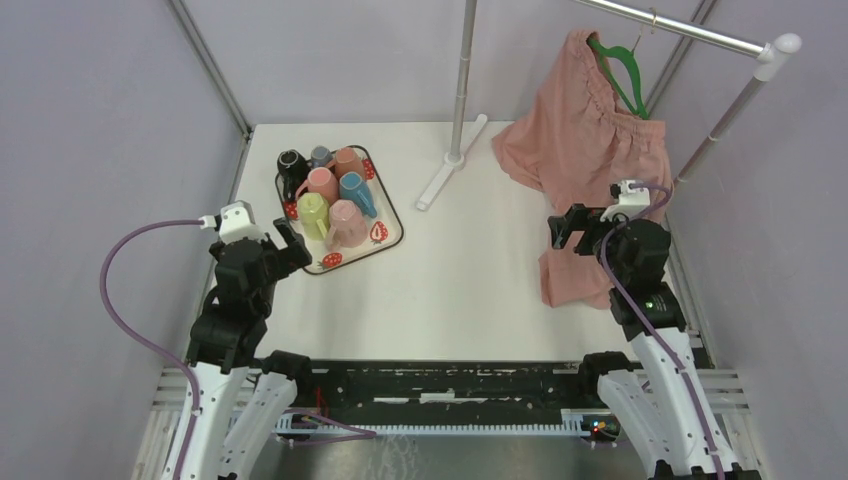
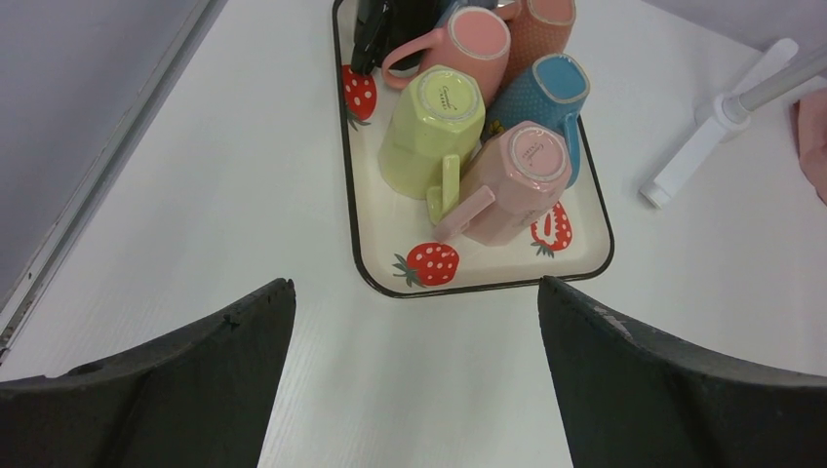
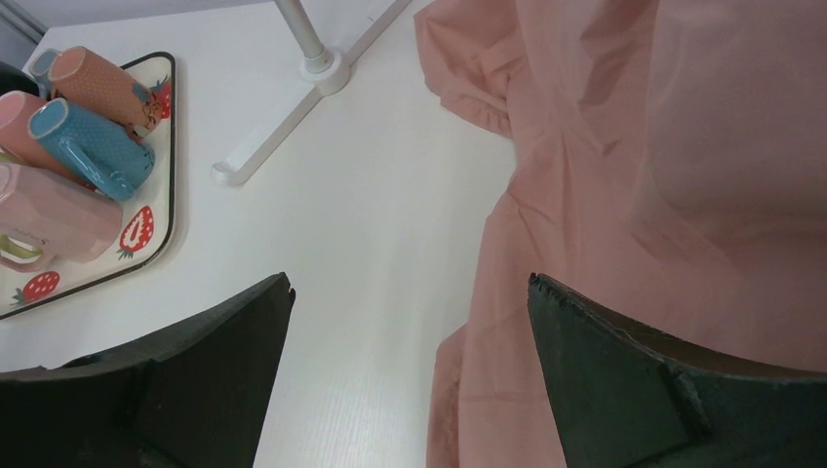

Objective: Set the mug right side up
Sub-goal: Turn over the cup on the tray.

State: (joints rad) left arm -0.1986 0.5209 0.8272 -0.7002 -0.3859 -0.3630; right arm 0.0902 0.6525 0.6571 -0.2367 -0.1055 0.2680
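Observation:
A strawberry-print tray (image 1: 381,233) at the table's back left holds several mugs, bottoms up and packed close. Nearest my left gripper are a yellow-green mug (image 2: 429,132) and a pale pink mug (image 2: 512,180), both with handles pointing toward me. Behind them stand a blue mug (image 2: 546,93), a pink mug (image 2: 468,44) and a black mug (image 2: 385,24). My left gripper (image 1: 287,240) hovers open just short of the tray's near edge (image 2: 488,285), holding nothing. My right gripper (image 1: 575,225) is open and empty at the right, over the table beside the cloth.
A pink garment (image 1: 585,140) hangs from a green hanger (image 1: 622,70) on a metal rack and drapes onto the table at the right (image 3: 663,175). The rack's white foot (image 1: 445,175) lies between tray and garment. Enclosure walls flank the table.

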